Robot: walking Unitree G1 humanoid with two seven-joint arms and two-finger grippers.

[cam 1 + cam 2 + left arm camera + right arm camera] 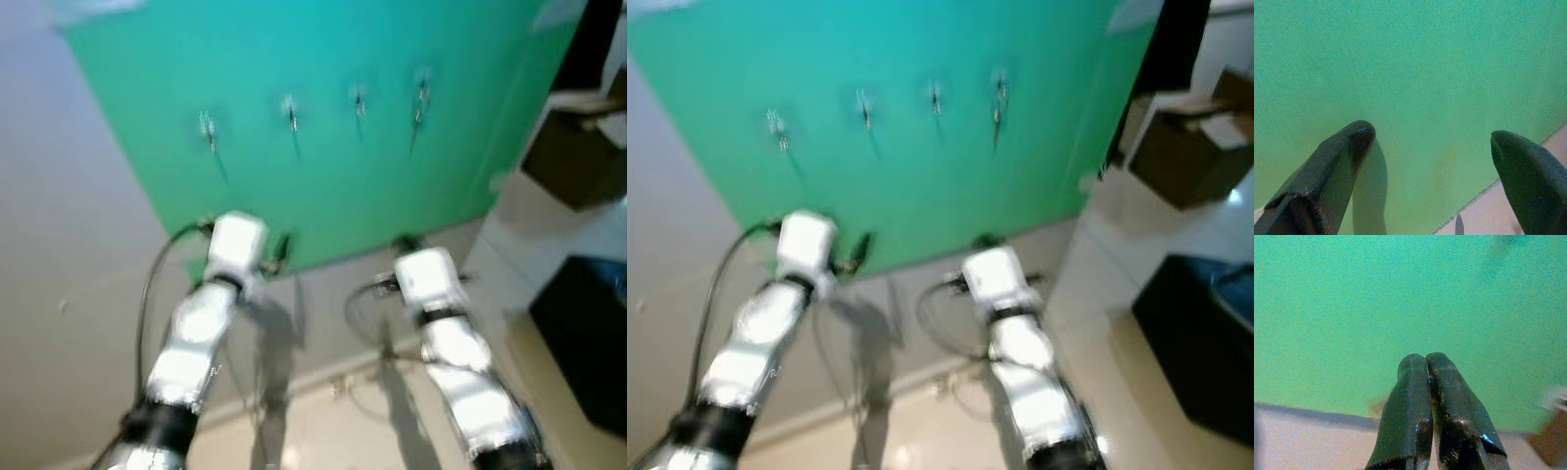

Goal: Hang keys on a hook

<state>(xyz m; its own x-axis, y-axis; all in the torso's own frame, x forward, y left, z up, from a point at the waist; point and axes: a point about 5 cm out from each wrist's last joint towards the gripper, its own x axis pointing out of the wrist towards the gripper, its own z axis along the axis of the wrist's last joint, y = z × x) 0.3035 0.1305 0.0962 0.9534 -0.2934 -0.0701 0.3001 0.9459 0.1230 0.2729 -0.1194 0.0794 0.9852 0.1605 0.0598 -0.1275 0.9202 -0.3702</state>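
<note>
A green board (323,166) on the wall carries a row of several small metal hooks (290,110). From the rightmost hook (422,95) hangs a slightly longer dark piece, too blurred to identify. Both silver arms reach toward the board's lower edge. My left gripper (1430,137) is open, its black fingers (1352,147) spread wide and pointing at bare green board, with nothing between them. My right gripper (1426,360) is shut, fingertips pressed together just off the board's bottom edge, and nothing shows between them. The head views are blurred.
To the right stands a brown cardboard box (573,157) on the floor, and a black object (588,343) sits lower right. The grey wall (69,255) lies left of the board, pale floor (333,421) below.
</note>
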